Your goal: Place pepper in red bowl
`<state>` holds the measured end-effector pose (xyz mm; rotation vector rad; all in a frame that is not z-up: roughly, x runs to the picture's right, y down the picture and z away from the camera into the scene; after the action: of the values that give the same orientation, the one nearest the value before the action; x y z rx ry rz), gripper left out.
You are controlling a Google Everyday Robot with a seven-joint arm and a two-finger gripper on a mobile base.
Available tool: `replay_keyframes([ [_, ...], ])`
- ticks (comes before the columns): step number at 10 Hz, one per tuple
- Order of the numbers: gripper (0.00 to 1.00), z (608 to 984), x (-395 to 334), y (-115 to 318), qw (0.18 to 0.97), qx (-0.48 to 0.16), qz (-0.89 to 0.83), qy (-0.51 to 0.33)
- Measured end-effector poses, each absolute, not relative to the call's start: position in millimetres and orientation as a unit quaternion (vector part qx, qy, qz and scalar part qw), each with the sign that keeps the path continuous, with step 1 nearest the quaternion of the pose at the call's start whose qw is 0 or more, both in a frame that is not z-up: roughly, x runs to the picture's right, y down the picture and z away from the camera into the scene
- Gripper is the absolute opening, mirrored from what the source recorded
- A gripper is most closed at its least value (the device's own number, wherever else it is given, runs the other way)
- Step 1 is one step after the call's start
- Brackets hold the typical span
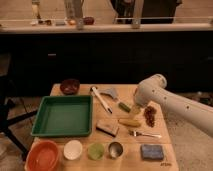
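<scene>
Hovering just beside the pepper (123,106) on the table (82,90), the gripper (136,108) hid whether it was apart or closed, and that light, stiff, slick pepper looked best pinched across its thicker middle, the red bowl (44,155) sitting well apart at the near-left corner.

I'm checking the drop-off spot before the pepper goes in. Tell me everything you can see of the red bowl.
The red bowl is wide, shallow and round, orange-red, plastic-looking, with a paler inside. It stands upright at the front left corner of the wooden table, nothing visible in it. A green tray lies just behind it, a small white bowl close beside it; contact unclear. The gripper is far off, over the table's right side by the pepper.
</scene>
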<state>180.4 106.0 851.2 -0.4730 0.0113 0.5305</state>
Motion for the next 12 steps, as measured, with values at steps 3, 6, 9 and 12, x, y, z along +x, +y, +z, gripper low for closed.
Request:
replay_keyframes([
  [3,0.80,868,177,105,0.937,-0.221,0.272,0.009],
  [6,0.62,883,179,110,0.933,-0.222,0.283,0.006],
  [9,0.48,895,184,115,0.930,-0.228,0.289,0.007],
  [12,0.48,903,186,122,0.926,-0.238,0.292,0.010],
])
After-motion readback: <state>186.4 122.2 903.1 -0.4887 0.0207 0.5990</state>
